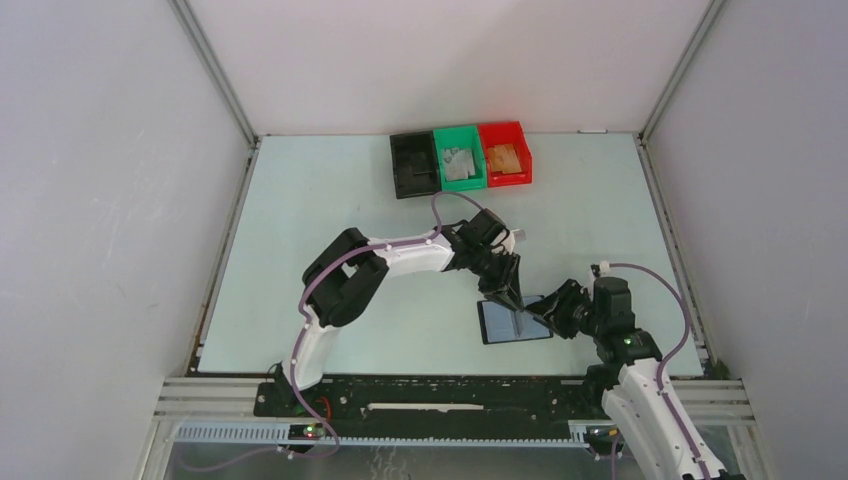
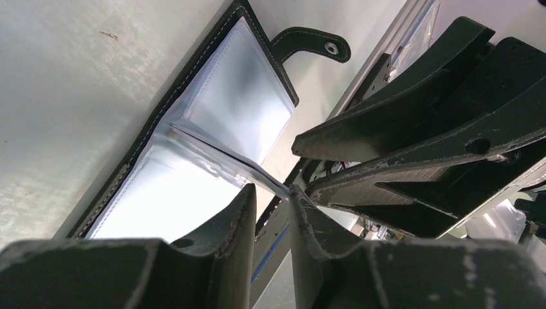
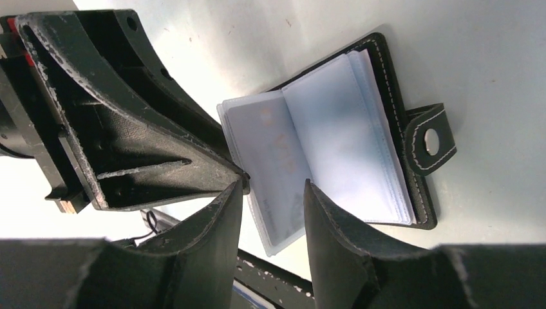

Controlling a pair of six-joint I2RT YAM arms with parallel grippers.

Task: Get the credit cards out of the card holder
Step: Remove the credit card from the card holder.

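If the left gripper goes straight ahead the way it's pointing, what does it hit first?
Most likely a clear sleeve of the card holder; its corner sits right at the left gripper's fingertips, though depth is unclear.

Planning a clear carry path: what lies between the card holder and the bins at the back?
In the top view, only the left arm, reaching down to the card holder, and a small pale grey item on the table beside its wrist; the table toward the bins shows nothing else.

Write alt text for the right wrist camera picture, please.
An open black card holder lies on a pale table, its clear sleeves fanned out. The right gripper hangs open over the sleeves' near edge, and the left gripper sits at the leftmost sleeve's edge.
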